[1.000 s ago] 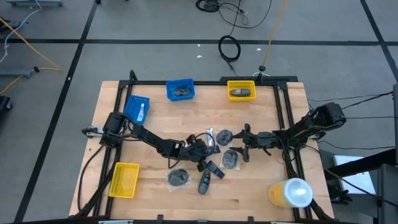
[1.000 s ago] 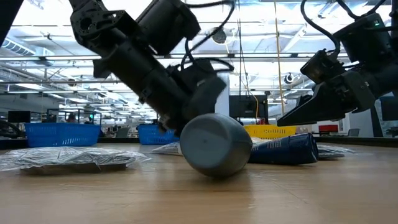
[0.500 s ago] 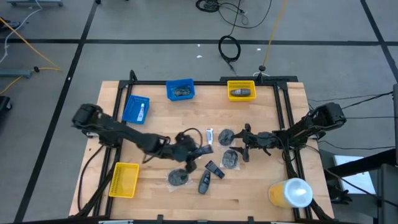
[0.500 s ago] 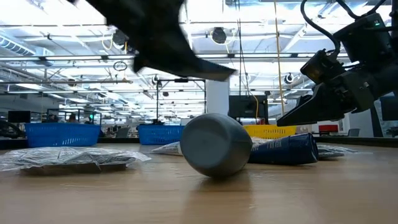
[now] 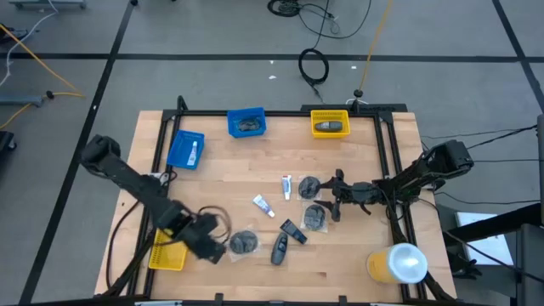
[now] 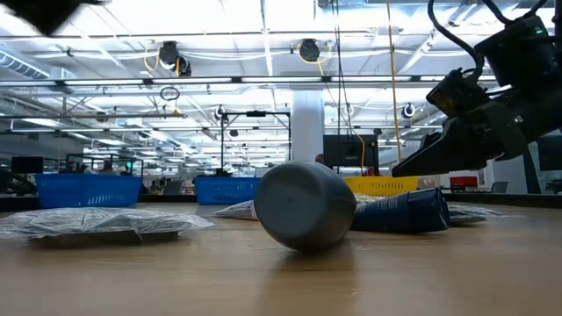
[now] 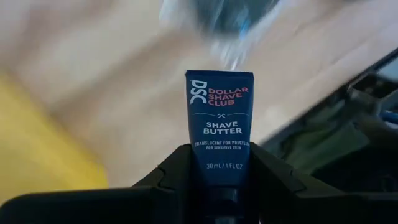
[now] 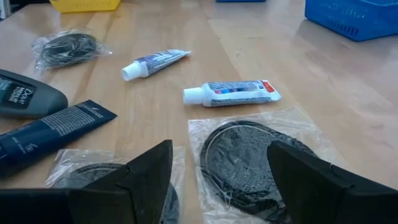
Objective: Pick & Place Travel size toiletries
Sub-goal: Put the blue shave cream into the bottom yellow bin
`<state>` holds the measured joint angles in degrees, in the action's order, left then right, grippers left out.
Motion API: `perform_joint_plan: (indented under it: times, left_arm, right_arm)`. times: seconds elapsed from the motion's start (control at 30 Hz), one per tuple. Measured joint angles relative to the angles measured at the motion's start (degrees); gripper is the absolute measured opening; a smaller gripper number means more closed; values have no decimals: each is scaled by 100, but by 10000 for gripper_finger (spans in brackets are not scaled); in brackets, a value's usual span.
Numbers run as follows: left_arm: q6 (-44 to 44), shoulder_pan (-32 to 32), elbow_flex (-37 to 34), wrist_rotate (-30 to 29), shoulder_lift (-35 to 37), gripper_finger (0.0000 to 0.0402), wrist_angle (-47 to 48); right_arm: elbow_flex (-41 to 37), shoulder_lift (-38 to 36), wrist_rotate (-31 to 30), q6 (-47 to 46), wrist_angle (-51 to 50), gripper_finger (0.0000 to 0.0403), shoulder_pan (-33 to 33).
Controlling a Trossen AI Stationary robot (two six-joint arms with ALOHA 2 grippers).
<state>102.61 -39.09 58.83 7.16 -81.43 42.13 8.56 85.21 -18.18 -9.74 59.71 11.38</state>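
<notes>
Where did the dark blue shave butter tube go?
The left gripper holds the shave butter tube, low on the table's left in the high view, beside the yellow bin.

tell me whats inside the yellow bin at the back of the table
The yellow bin holds one dark grey oblong item, lying on its side. Its label can't be read, and whatever lies beneath it is covered.

A grey floor [image 5: 212,85] crossed by dark lines surrounds the wooden table [image 5: 238,161], with cables [image 5: 314,64] lying beyond its far edge.
</notes>
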Motion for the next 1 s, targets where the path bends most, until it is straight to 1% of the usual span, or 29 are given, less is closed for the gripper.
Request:
perform_joint_plan:
  times: [0.07,0.2,0.4,0.5,0.6,0.73,0.87,1.0]
  left_arm:
    - [643,-319,0,18,113,124,3]
    - [1924,-1087,0,-345,426,125,320]
    - [3569,-2181,-1,-369,676,126,1470]
    - [4148,-2579,-2,-483,697,126,2116]
    - [4381,-2806,-2,-785,662,126,2600]
    - [4303,-2814,-72,-1191,527,127,2965]
    - [4149,-2693,-244,-1224,359,127,2951]
    - [4154,-2671,-456,-1232,247,127,2652]
  right_arm:
    - [0,2,-1,17,12,254,0]
    - [0,0,-1,33,44,254,0]
    - [0,0,-1,33,45,254,0]
    - [0,2,-1,33,45,254,0]
    - [0,1,0,33,45,254,0]
    - [0,0,1,33,45,254,0]
    - [0,0,1,33,43,254,0]
    - [0,0,1,33,41,254,0]
